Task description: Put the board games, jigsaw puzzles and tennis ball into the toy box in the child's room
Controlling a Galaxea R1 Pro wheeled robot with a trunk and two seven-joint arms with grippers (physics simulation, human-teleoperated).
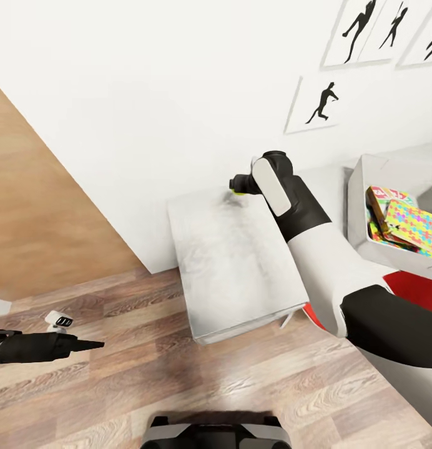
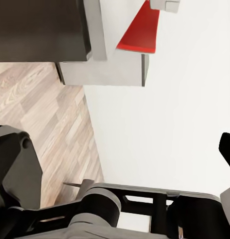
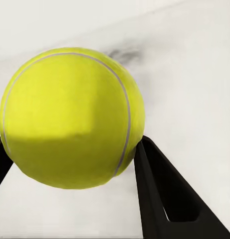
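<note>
The yellow-green tennis ball (image 3: 72, 117) rests at the far, wall-side end of the grey-white mottled table (image 1: 235, 268). My right gripper (image 3: 70, 144) is shut on it, one dark finger (image 3: 164, 194) pressed to each side. From the head view my right gripper (image 1: 236, 186) covers most of the tennis ball (image 1: 240, 193). To the right, the pale toy box (image 1: 359, 206) holds a colourful board game (image 1: 381, 196) and a jigsaw puzzle (image 1: 416, 227). My left gripper (image 1: 91, 344) hangs open and empty over the floor, far left of the table.
The white wall runs just behind the table's far edge, with black silhouette pictures (image 1: 319, 103) above. A red chair (image 1: 416, 287) sits under my right arm by the table's right end. Wood-plank floor (image 1: 178, 380) spreads in front and left. My base (image 1: 216, 433) is at the bottom.
</note>
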